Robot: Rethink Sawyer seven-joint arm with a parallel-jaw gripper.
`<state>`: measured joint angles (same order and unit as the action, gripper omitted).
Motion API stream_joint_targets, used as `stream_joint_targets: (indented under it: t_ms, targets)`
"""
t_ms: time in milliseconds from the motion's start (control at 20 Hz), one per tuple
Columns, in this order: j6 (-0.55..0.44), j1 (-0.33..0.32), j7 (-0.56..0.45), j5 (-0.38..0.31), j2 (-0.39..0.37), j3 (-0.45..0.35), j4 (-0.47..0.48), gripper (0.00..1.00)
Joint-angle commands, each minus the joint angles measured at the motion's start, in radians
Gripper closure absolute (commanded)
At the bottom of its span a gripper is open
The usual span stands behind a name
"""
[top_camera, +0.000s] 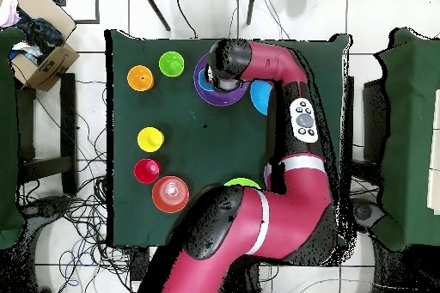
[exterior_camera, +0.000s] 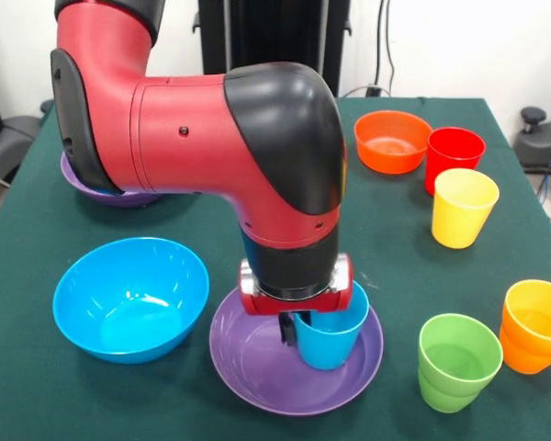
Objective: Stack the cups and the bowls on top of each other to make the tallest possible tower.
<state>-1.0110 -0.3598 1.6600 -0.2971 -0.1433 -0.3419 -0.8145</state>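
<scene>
Fingers (exterior_camera: 292,333): we find one dark finger against the outer wall of the blue cup (exterior_camera: 329,335); the other is hidden, so we cannot tell whether they grip it.

Blue cup: upright, standing in the purple bowl (exterior_camera: 257,367), our landmark, under the arm's wrist (exterior_camera: 294,285).

Purple bowl: wide, shallow, on the green surface (exterior_camera: 37,257), open side up, holding only the blue cup.

Blue bowl (exterior_camera: 129,296): deep, just beside the purple bowl on its left in the front view, apart from it.

Green cup (exterior_camera: 457,360): near the purple bowl on its right, upright.

Orange cup (exterior_camera: 535,324): beyond the green cup, further right.

Yellow cup (exterior_camera: 463,207): well behind and right of the purple bowl.

Red cup (exterior_camera: 454,156): just behind the yellow cup.

Orange bowl (exterior_camera: 391,141): beside the red cup, on its left.

Second purple bowl (exterior_camera: 119,193): well behind the landmark at far left, mostly hidden by the arm.

Green bowl (top_camera: 242,184): we see it only from overhead, part-covered by the arm.
</scene>
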Motion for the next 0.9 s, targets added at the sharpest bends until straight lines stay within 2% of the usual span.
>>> stream_joint_targets:
  t_ms: [50,400,900]
  targets:
    - [-0.128,0.032,-0.212,-0.048,0.028,-0.045,0.045,1.0]
    - [-0.176,0.041,-0.217,-0.055,-0.002,-0.03,0.049,1.0]
    - [-0.192,0.04,-0.235,-0.056,-0.026,-0.037,0.045,1.0]
